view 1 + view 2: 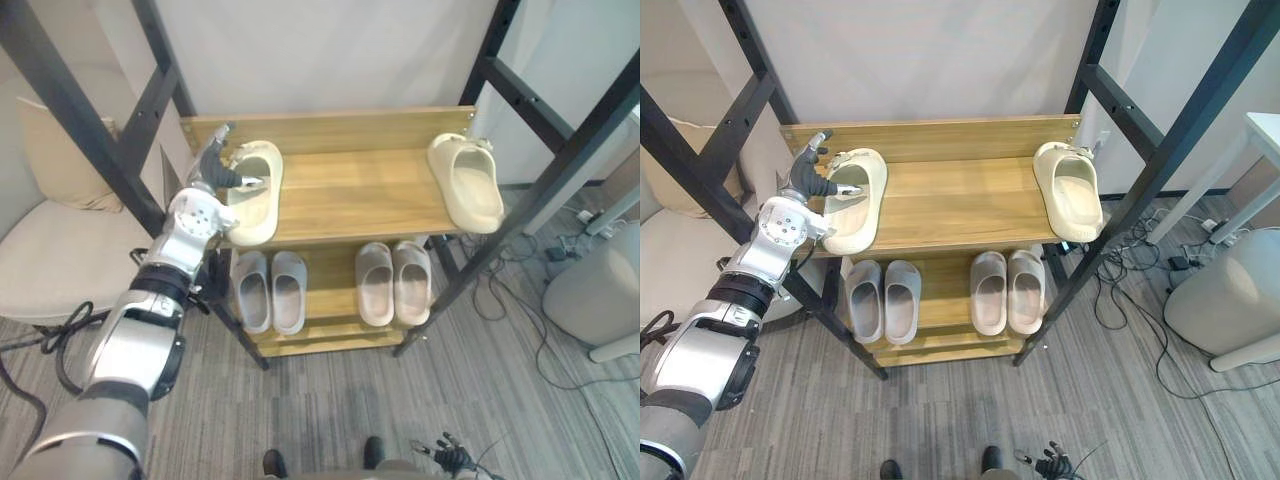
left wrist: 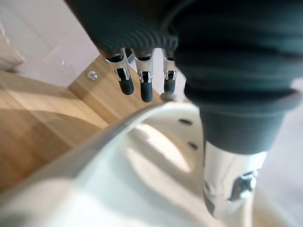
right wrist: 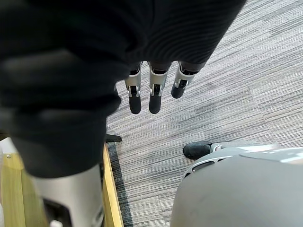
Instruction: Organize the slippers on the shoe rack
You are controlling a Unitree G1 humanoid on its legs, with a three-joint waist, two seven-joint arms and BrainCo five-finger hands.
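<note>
Two cream slippers lie on the top shelf of the wooden shoe rack. One slipper is at the left end and the other at the right end, heel towards me. My left hand is at the left slipper's outer rim. Its fingers are straight and reach past the rim, and its thumb rests inside the slipper. My right hand hangs low over the carpet with its fingers straight and holds nothing.
Two pairs of grey slippers sit side by side on the lower shelf. Black metal frame posts flank the rack. A cushioned seat stands at the left, and a white bin and floor cables at the right.
</note>
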